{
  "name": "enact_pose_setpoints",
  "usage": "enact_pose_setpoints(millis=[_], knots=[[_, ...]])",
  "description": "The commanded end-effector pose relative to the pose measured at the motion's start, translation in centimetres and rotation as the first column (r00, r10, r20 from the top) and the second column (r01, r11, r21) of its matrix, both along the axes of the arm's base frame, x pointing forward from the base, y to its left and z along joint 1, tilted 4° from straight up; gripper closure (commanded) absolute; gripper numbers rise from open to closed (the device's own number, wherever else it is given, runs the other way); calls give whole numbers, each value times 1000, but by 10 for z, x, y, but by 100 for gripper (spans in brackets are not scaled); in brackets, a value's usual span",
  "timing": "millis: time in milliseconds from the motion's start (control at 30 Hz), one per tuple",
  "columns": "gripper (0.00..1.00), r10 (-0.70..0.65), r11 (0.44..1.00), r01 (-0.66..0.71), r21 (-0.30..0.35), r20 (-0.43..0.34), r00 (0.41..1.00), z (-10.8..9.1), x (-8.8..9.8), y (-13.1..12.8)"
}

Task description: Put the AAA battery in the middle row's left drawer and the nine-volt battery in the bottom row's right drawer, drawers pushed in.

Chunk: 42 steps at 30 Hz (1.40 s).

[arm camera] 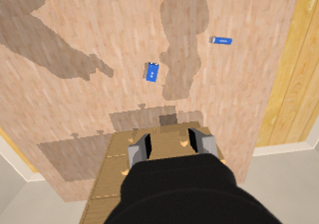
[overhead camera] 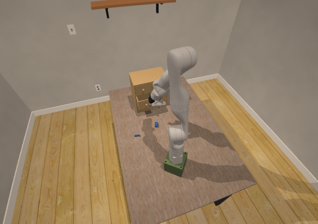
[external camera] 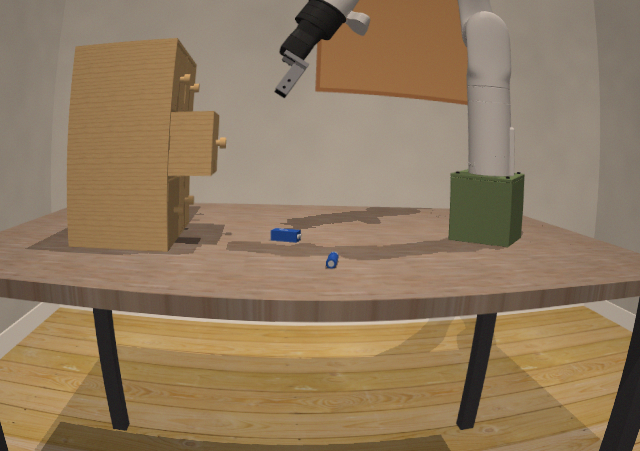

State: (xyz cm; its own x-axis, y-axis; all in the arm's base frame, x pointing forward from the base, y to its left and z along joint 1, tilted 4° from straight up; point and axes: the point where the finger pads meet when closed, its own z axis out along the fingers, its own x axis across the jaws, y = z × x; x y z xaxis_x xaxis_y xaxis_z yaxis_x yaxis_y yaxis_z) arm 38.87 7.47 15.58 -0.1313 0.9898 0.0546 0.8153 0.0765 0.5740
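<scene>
The small wooden chest (overhead camera: 146,88) stands at the far end of the table; it also shows in the exterior view (external camera: 124,146) and under my wrist (arm camera: 112,176). Its left middle-row drawer (external camera: 193,143) is pulled out part way; the other drawers look pushed in. The blue nine-volt battery (overhead camera: 156,124) (external camera: 285,235) (arm camera: 153,72) lies flat on the table in front of the chest. The blue AAA battery (overhead camera: 137,135) (external camera: 331,260) (arm camera: 220,40) lies farther out, towards the table's left edge. My gripper (external camera: 284,90) (arm camera: 169,139) is open and empty, in the air in front of the chest, higher than the open drawer.
The arm's green base block (overhead camera: 176,163) (external camera: 485,207) stands on the table in front of the batteries. The table's left edge runs close to the AAA battery. A wall shelf (overhead camera: 132,2) hangs high above the chest.
</scene>
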Motion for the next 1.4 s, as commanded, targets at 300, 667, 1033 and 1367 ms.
enact_pose_setpoints(millis=[300, 667, 1033, 1367], knots=[[0, 11, 1000, -11, -11, -44, 999, 4, 0, 5], [0, 13, 1000, -15, -20, -106, 994, 8, 0, 4], [0, 16, 999, -23, -32, -208, 978, 15, 0, 4], [0, 17, 999, -30, -41, -285, 958, 20, -1, 4]])
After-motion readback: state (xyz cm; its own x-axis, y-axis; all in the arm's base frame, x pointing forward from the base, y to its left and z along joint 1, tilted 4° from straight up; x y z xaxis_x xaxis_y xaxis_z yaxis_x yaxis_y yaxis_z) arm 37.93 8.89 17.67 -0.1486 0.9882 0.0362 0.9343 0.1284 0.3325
